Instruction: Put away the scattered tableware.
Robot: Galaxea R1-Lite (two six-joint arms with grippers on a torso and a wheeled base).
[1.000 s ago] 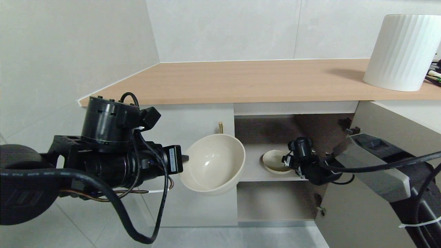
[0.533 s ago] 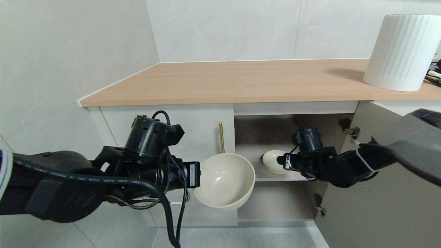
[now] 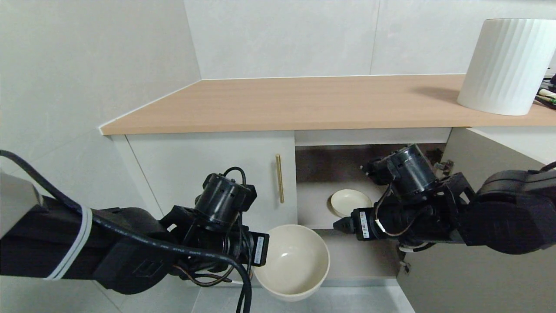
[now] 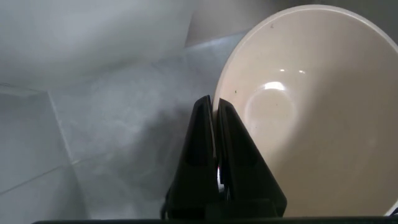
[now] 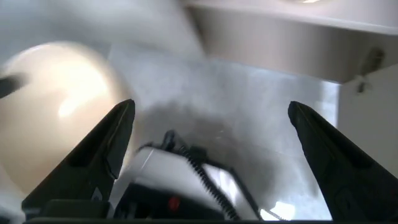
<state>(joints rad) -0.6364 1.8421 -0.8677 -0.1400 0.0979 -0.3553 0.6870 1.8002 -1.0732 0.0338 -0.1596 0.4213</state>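
My left gripper [image 4: 216, 107] pinched the glossy cream round bowl [image 3: 295, 261] by its rim; my right gripper [image 5: 211, 115] gaped empty. That thin edge-hold could let it pivot and drop.

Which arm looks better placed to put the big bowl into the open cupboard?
Right. The left hand grips the bowl by its rim, low before the open cupboard. The right hand is open and empty, near the shelf with the small dish.
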